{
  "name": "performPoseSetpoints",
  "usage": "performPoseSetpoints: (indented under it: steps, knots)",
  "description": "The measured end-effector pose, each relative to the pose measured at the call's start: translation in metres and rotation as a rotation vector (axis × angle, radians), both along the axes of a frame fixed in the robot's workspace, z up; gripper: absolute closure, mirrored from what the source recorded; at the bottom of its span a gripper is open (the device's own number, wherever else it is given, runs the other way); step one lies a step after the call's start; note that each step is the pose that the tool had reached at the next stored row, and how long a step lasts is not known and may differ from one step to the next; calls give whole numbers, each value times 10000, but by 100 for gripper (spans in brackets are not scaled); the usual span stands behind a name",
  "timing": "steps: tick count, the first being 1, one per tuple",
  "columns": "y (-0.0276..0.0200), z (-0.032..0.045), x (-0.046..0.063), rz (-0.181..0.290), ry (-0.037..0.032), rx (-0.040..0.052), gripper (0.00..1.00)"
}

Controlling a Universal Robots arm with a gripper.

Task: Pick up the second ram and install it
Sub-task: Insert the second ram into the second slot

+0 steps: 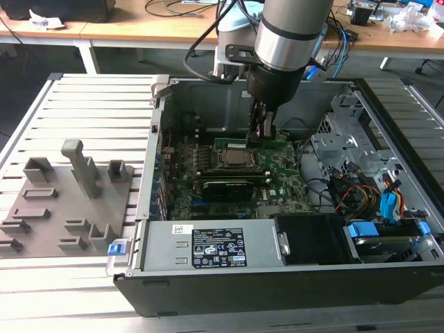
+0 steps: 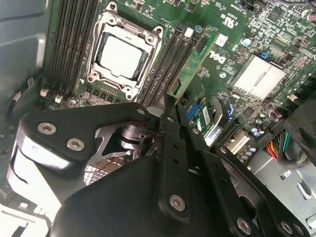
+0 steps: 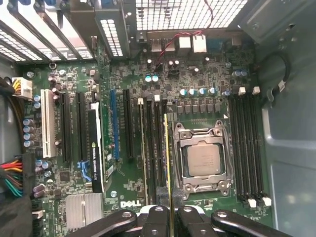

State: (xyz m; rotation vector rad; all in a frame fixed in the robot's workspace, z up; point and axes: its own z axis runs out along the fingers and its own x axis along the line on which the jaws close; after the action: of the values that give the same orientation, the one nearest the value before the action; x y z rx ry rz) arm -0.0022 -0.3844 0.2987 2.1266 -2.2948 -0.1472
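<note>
Gripper point(image 3: 169, 213) closed on second ram point(image 3: 167, 153), apparently over slots beside CPU socket point(image 3: 202, 160).

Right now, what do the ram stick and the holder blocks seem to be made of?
The second ram, held in the tool: green circuit board, probably fibreglass laminate, matte, edged with small chips. The holder blocks: plain grey, uniformly dull, likely moulded or printed plastic.

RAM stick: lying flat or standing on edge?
On edge. The second ram stands edge-up beside the CPU socket, gripper jaws shut on its end.
</note>
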Motion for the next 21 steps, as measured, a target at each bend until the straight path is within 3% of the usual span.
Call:
performPoseSetpoints:
  steps: [21]
  knots:
    - [74, -200, 0, 0, 0, 1, 86]
